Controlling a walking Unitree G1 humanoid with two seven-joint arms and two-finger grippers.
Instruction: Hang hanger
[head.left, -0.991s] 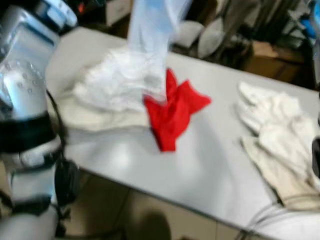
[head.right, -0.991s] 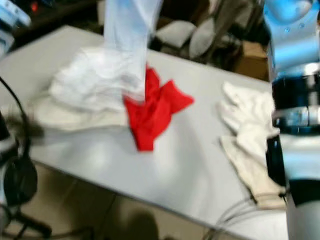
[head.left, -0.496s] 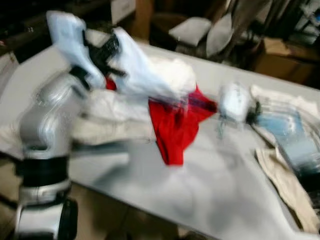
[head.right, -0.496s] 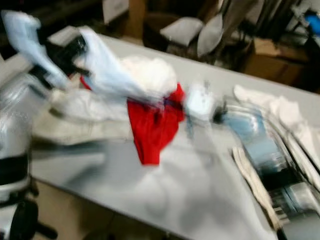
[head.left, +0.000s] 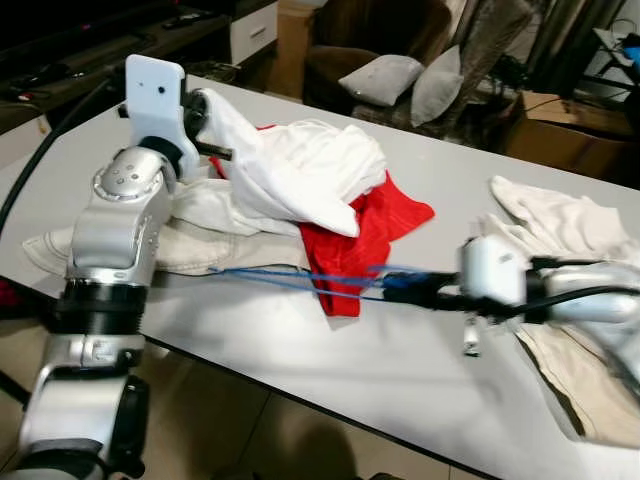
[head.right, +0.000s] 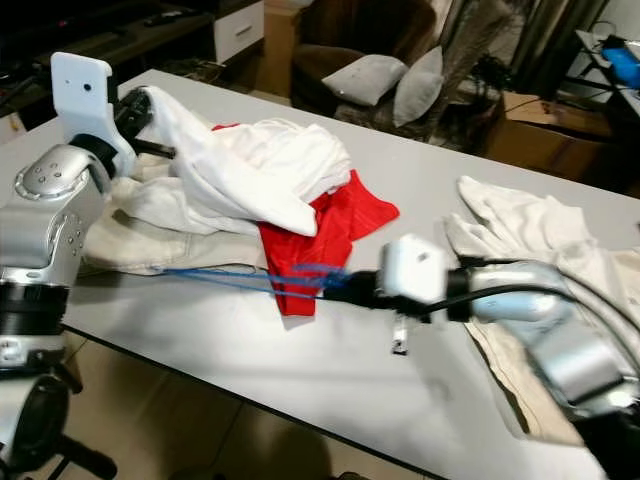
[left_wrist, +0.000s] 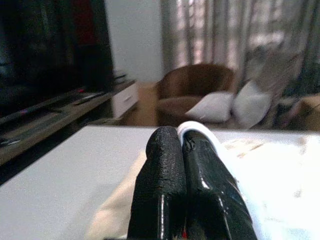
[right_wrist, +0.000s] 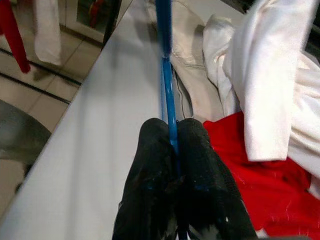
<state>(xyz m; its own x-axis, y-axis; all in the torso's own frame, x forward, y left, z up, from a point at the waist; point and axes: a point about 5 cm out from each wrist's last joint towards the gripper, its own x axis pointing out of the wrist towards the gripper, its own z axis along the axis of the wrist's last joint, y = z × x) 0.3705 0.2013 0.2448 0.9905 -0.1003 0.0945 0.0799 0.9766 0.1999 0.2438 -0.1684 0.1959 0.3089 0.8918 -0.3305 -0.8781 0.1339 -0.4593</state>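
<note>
Right gripper (right_wrist: 172, 150) pinching blue hanger (head.left: 290, 280) — left gripper (left_wrist: 182, 165) seemingly nipping white garment (head.left: 300, 175).

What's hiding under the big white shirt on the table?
A red cloth pokes out from under the white shirt, with cream clothes beside it. How far the red cloth runs underneath is covered up.

No lettering, label, brand, number or sign can be read anywhere in these views.
</note>
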